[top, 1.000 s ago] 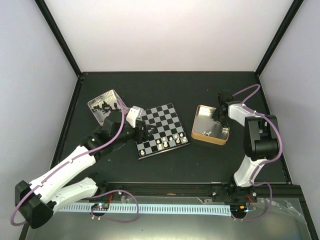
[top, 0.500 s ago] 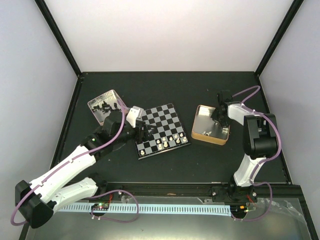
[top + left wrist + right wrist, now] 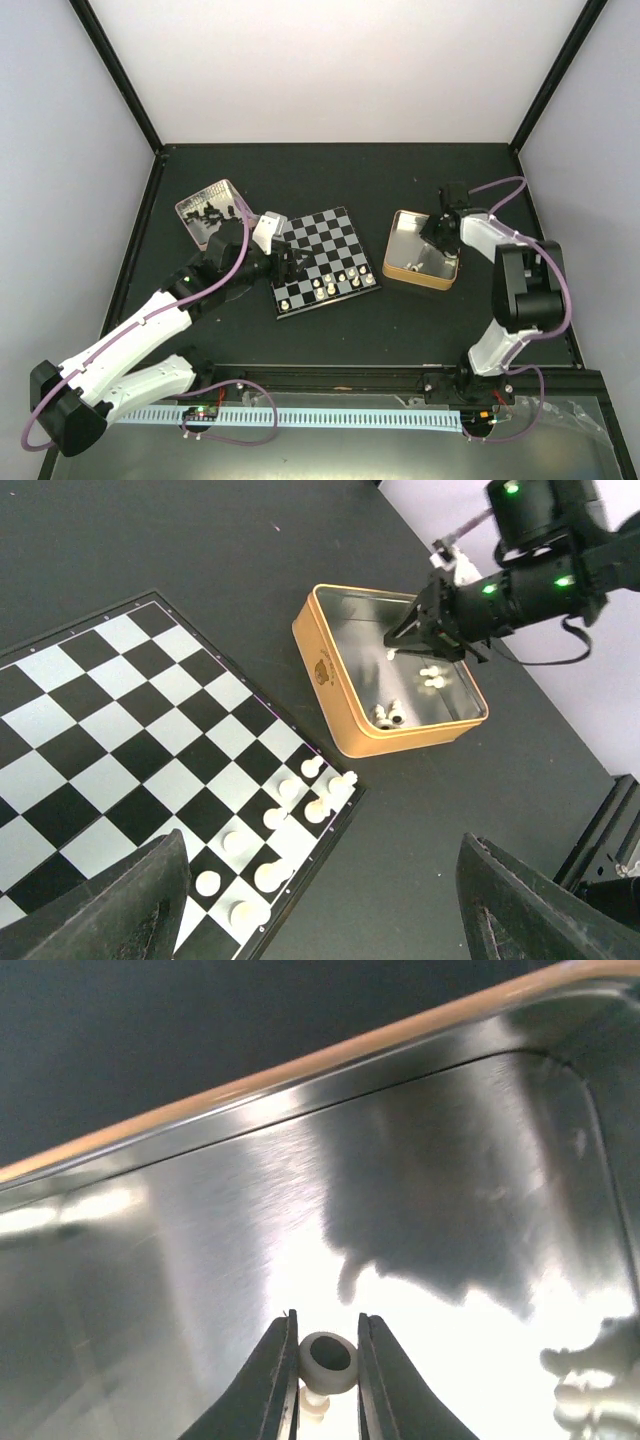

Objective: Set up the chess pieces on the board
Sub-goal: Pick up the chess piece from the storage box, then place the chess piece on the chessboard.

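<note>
Your right gripper (image 3: 327, 1358) is down inside the tan square tin with the shiny steel floor (image 3: 200, 1220), close to its wall. The fingers are clamped on a small round-headed cream-white chess piece (image 3: 329, 1352). Loose cream-white figures (image 3: 432, 676) lie around it in the tin. To the tin's left on the dark tabletop (image 3: 400, 320) sits the black-and-silver checked chessboard (image 3: 322, 240), turned askew. White pieces (image 3: 330, 285) stand only along its near rows. Your left gripper (image 3: 288, 262) hovers over the board's left edge, fingers spread wide, holding nothing. Behind it, the pinkish square tray (image 3: 188, 205) holds the small black pieces (image 3: 210, 212).
</note>
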Available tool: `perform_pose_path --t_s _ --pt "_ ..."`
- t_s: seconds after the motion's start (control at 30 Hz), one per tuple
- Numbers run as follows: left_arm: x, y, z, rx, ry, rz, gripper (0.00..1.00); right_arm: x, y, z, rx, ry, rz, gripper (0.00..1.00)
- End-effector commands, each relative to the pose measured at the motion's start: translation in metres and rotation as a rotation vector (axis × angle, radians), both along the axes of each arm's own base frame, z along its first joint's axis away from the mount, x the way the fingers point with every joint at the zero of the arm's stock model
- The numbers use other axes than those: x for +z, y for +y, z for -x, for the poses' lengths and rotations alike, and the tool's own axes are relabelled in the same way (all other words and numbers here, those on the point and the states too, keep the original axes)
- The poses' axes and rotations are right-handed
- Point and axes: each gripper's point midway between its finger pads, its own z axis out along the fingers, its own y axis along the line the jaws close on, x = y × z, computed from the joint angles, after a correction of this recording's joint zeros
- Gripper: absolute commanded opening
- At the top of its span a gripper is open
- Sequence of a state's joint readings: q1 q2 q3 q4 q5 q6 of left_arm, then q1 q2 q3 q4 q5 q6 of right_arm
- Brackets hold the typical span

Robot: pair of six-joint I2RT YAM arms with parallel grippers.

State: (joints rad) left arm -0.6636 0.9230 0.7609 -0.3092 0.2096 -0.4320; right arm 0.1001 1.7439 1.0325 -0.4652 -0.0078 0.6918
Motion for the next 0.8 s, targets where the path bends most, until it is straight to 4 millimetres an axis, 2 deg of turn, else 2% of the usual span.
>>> perform_pose_path --t_s 0.0,0.13,0.23,0.37,0.53,0.6,0.77 --pt "0.019 -0.002 -0.003 0.012 -0.022 0.03 0.75 0.055 0.031 -0.007 0.006 -0.166 -0.222 0.08" --pt "0.02 -0.001 -0.005 0.024 -0.031 0.032 0.75 0.093 0.064 0.005 0.012 -0.249 -0.416 0.09" --pt "0.022 -0.002 -0.005 0.024 -0.037 0.041 0.75 0.117 0.098 0.02 0.042 -0.281 -0.553 0.09" --pt "0.025 -0.004 -0.005 0.018 -0.049 0.054 0.75 0.139 0.148 0.044 0.084 -0.267 -0.748 0.09" --pt "0.018 -0.003 -0.006 0.029 -0.032 0.062 0.73 0.159 0.206 0.075 0.128 -0.213 -0.893 0.09" --pt "0.014 -0.003 -0.006 0.037 -0.017 0.07 0.71 0.162 0.222 0.085 0.118 -0.194 -0.923 0.09" --pt "0.01 -0.008 -0.01 0.046 -0.005 0.105 0.64 0.172 0.255 0.097 0.144 -0.148 -0.968 0.09"
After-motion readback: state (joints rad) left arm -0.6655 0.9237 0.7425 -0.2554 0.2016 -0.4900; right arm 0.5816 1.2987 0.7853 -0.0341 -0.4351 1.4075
